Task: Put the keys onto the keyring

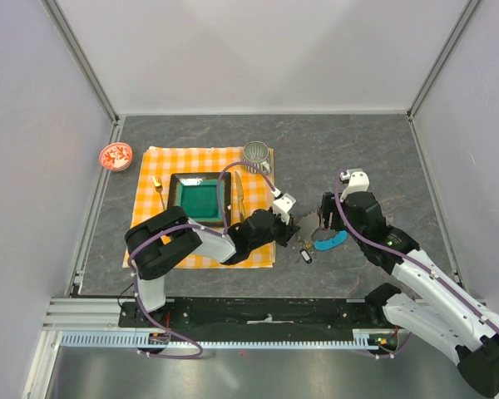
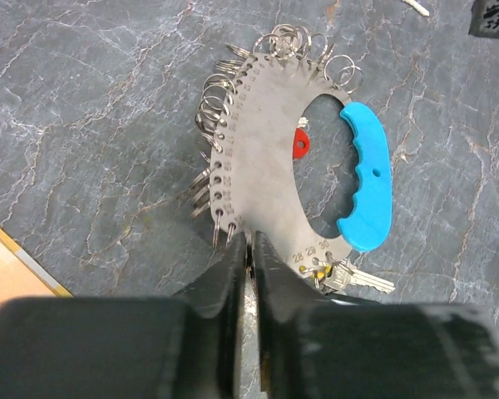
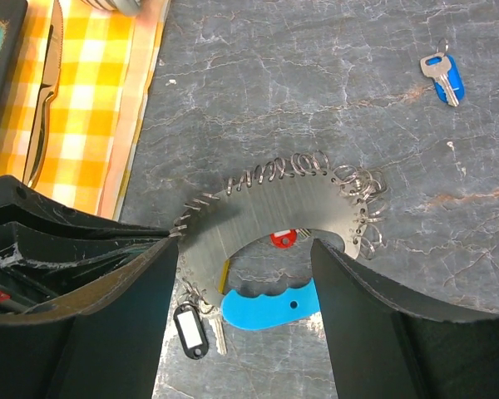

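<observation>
Where both arms meet over the grey marbled tabletop, the left gripper pinches the keyring at its rim. The right gripper hangs spread above it, a blue key lies apart, a checked cloth lies beyond, and white walls stand behind.

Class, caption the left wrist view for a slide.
Closed left end effector at rim of crescent steel keyring with blue plastic handle.

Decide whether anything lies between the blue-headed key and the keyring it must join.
Nothing visible does. In the right wrist view, only bare table separates the blue-headed key from the keyring and its nearest split rings. The red-headed key lies inside the keyring's opening, not between them.
</observation>
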